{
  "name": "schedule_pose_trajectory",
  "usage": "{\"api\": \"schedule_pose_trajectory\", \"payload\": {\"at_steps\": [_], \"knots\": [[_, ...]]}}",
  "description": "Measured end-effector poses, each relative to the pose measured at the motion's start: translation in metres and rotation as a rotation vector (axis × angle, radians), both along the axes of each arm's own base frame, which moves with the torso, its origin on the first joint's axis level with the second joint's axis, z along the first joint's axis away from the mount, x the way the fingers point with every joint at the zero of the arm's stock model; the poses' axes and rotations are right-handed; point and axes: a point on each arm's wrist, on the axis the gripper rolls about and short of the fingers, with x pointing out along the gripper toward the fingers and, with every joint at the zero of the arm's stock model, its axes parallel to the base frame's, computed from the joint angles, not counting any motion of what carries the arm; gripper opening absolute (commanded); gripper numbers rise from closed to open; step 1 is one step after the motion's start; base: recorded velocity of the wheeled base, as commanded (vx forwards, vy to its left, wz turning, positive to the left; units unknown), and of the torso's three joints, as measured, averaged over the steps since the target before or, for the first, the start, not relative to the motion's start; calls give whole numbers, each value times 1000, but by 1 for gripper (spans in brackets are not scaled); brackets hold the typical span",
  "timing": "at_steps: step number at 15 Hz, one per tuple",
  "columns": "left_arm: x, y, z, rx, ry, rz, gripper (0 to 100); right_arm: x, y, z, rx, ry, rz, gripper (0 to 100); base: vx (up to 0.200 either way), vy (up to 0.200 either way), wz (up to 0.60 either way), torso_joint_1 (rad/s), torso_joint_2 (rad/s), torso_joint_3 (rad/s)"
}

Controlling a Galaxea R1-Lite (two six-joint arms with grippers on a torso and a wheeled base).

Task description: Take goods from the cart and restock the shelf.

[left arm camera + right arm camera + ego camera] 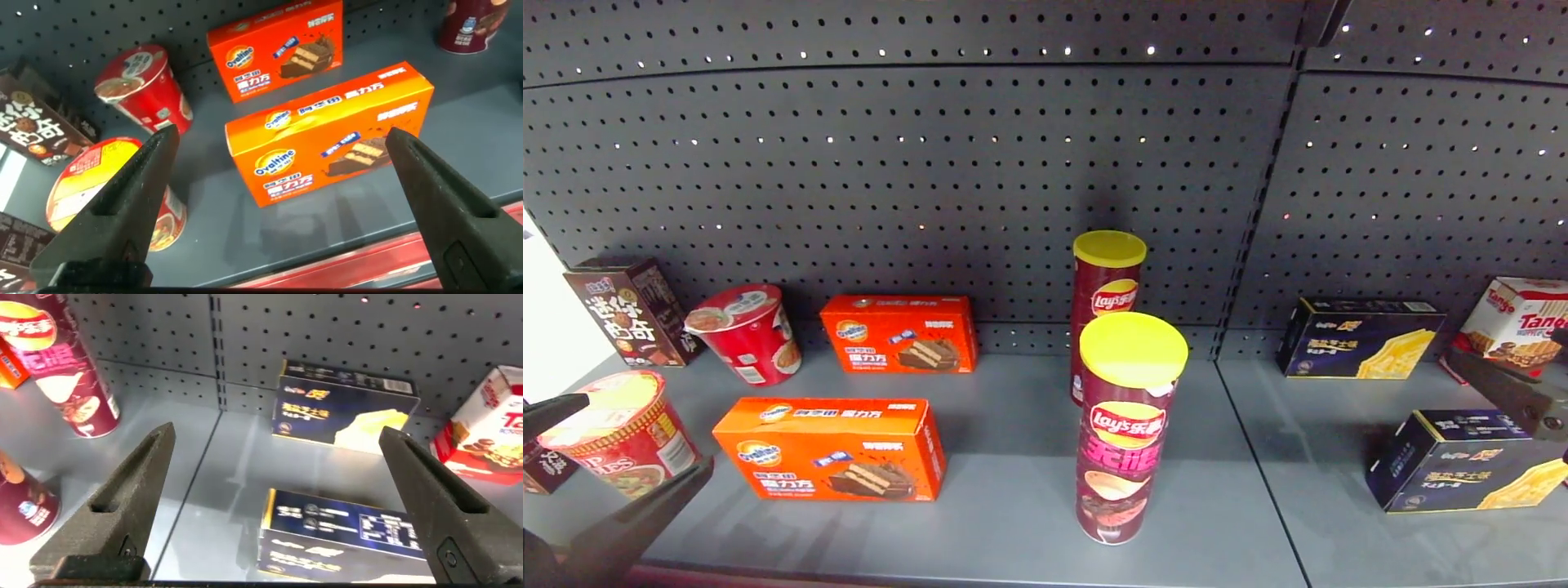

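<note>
Well, the restock looks part done, going by what's up there: the grey metal shelf [1013,425] w/ perforated back panel carries goods in rows 2 deep. At the left end there's a dark brown carton [633,314] at the far back, a red paper noodle cup [747,331] just right of it, & a 2nd red-and-yellow noodle cup [621,433] near the front edge. Next come 2 orange cardboard cake boxes, one far [900,333] & one near [832,449]. In the middle stand 2 tall maroon crisp tubes w/ yellow plastic lids, both upright, the near one [1127,433] in front of the far one [1107,286]. In the right bay are 2 navy wafer boxes, far [1360,336] & near [1462,465], plus a white-and-red wafer box [1515,322] at far right. The left jaws sit at the near-left corner beside the near noodle cup, spread wide, holding nothing. The right jaws, by the near navy box, are equally wide & empty. There's bare shelf btw the orange boxes & the tubes, and btw the tubes & the navy boxes, so prob. more stock is due. Nothing is in transit now; the next piece must come off the cart.
</note>
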Motion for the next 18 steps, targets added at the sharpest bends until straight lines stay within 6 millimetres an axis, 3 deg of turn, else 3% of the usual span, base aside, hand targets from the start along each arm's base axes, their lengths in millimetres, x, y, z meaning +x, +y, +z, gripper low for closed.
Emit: {"api": "schedule_pose_trajectory", "payload": {"at_steps": [11,16,18], "knots": [[0,0,0,-20,5,-2,100,0,1,1,3,-2,30,100,0,0,0,0,0,0],[1,1,12,-5,8,39,100,0,1,1,4,-1,27,100,0,0,0,0,0,0],[-2,2,18,6,73,72,100,1,1,2,5,-4,28,100,-200,0,0,0,0,2]]}}
